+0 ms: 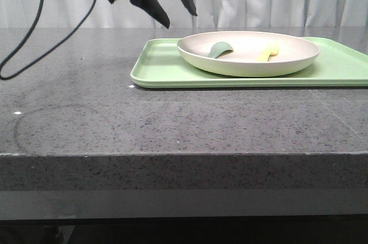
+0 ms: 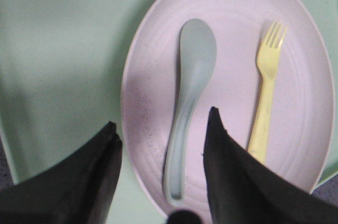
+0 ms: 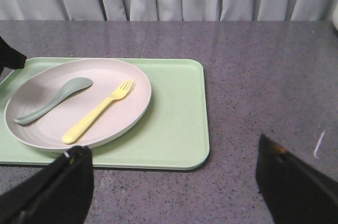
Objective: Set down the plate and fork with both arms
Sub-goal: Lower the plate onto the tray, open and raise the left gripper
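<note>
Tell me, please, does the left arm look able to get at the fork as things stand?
Probably yes. The left gripper hangs open above the plate, and the fork lies uncovered there, apart from the spoon. Nothing sits between them.

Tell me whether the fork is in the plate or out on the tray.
In the plate: the fork lies flat inside it, beside the spoon.
</note>
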### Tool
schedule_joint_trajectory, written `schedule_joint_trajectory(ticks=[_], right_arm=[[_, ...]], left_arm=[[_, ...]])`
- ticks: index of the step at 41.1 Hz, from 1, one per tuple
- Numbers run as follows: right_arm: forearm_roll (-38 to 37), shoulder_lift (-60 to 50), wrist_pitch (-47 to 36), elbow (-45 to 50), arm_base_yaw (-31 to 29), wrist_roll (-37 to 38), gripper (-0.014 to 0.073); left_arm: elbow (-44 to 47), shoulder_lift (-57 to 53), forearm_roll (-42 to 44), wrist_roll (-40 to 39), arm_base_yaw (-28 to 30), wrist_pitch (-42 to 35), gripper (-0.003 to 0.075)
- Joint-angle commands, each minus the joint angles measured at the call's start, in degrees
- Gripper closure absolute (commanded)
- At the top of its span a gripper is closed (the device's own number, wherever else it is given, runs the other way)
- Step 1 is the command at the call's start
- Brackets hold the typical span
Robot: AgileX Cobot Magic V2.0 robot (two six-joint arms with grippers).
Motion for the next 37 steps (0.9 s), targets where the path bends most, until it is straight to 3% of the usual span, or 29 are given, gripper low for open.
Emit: schedule_joint_trajectory(ticks=[1, 9, 20, 25, 32, 37], right_arm=[[0.23, 0.61, -4.69, -2.22, 0.01, -0.02, -0.005], [0.23, 0.61, -4.69, -2.22, 0.01, -0.02, -0.005], [0.23, 0.61, -4.69, -2.22, 0.01, -0.02, -0.005], [0.23, 0.61, -4.69, -2.22, 0.01, -0.02, -0.005], [0.23, 0.61, -4.69, -2.22, 0.01, -0.02, -0.005], [0.23, 0.61, -4.69, -2.22, 0.01, -0.02, -0.005]], left_arm=[[-3.31, -4.22, -1.44, 0.8, 0.34, 2.13, 0.0456], [-3.3, -4.53, -1.58, 1.15, 0.34, 2.74, 0.0735], [-2.39, -9.42, -0.75, 5.21, -0.04, 2.74, 0.0738], [0.14, -14.21, 7.03, 5.21, 0.07, 2.74, 0.0738], [11.35, -23.75, 19.57, 3.95, 0.45, 2.74, 0.0738], [21.97, -30.5, 23.84, 1.89, 2.2, 1.6, 0.0738]])
